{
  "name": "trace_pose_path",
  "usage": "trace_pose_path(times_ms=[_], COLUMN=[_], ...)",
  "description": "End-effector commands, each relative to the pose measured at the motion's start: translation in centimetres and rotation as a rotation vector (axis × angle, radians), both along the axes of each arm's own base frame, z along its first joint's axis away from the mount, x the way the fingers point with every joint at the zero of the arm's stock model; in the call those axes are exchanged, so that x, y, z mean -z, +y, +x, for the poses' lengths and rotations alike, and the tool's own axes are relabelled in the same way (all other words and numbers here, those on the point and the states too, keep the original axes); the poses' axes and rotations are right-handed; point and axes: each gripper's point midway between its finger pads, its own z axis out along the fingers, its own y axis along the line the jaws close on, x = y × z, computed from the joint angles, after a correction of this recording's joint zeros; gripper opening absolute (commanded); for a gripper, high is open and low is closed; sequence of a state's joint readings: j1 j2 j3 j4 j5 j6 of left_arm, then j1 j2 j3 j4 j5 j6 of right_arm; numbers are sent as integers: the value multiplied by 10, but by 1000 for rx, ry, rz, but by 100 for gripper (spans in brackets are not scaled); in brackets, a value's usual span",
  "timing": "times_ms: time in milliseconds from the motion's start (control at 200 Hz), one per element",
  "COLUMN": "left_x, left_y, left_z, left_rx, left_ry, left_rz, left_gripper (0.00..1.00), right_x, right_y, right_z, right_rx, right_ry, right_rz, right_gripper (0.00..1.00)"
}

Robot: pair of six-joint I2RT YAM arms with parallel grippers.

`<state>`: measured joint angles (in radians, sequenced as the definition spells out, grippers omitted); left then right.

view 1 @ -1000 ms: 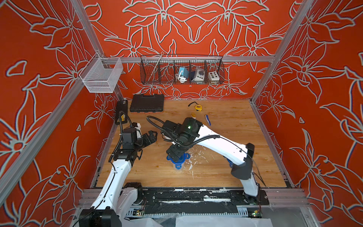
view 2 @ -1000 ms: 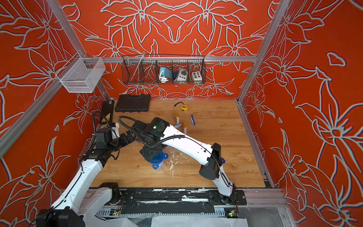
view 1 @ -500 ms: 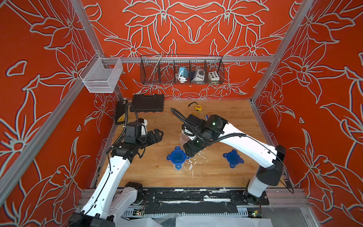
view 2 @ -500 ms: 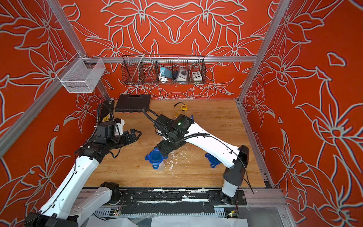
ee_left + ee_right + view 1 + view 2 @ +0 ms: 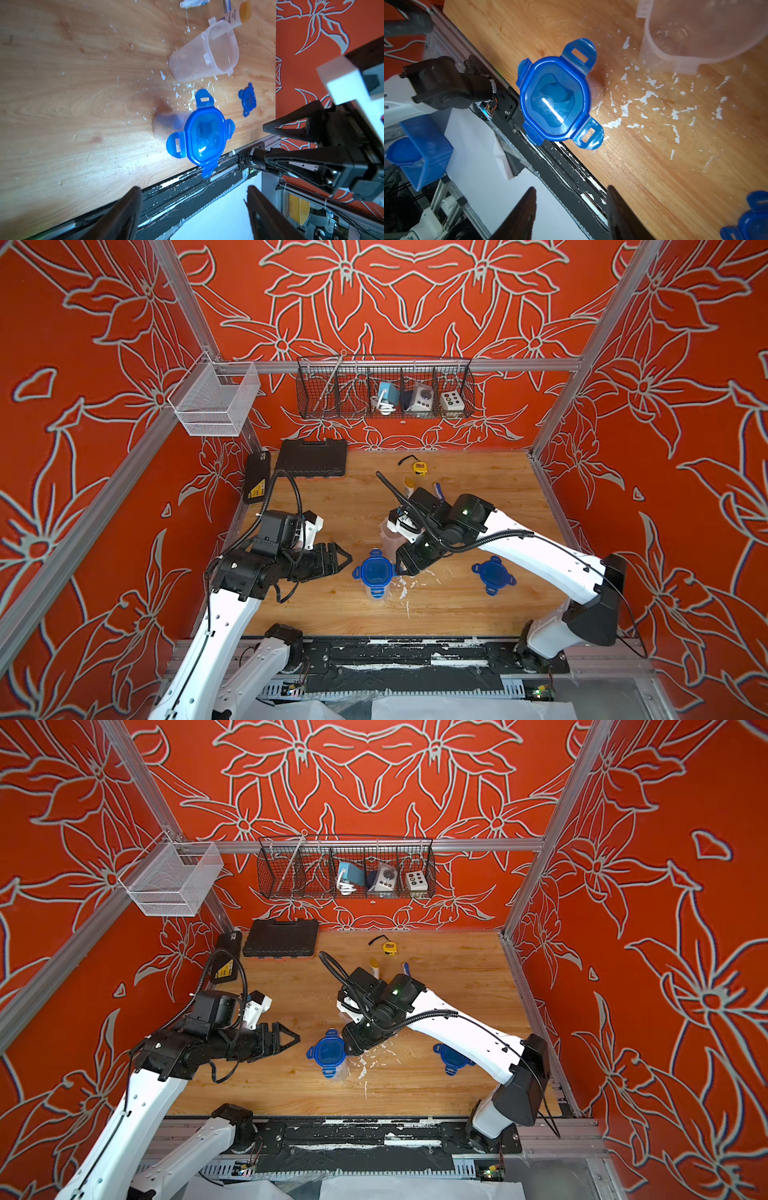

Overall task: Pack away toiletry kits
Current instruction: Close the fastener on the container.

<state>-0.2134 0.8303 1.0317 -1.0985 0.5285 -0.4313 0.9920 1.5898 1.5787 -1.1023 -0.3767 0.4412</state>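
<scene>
Right arm (image 5: 540, 551) drawn back, two cups (image 5: 164, 126) (image 5: 207, 54), two blue lids (image 5: 204, 137) (image 5: 247, 99), one fitted, both jaws parted, empty

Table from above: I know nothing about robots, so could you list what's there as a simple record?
Left gripper: open, holding nothing
Right gripper: open, holding nothing
Lidded cup: upright, between both grippers
Open cup: upright, looks empty
Spare lid: loose, on no cup
Bottle, toothbrush: farther back
</scene>
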Motion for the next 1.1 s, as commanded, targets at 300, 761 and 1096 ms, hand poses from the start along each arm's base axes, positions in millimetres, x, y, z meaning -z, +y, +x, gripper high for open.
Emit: trace_pose_path(times_ms=[300, 761, 1096], left_x=[24, 46, 56], left_y=[-20, -37, -46], left_z=[0, 8, 10], left_rx=[136, 208, 224], left_ry=[49, 68, 72], left_rz=[155, 248, 257], left_gripper=[77, 69, 67], right_x=[25, 38, 51], right_y=[17, 18, 17], right_z=[16, 18, 17], right_rx=[-34, -24, -19], right_ry=[-6, 3, 21], right_rz=[-28, -54, -75], right_gripper=[53, 53, 54])
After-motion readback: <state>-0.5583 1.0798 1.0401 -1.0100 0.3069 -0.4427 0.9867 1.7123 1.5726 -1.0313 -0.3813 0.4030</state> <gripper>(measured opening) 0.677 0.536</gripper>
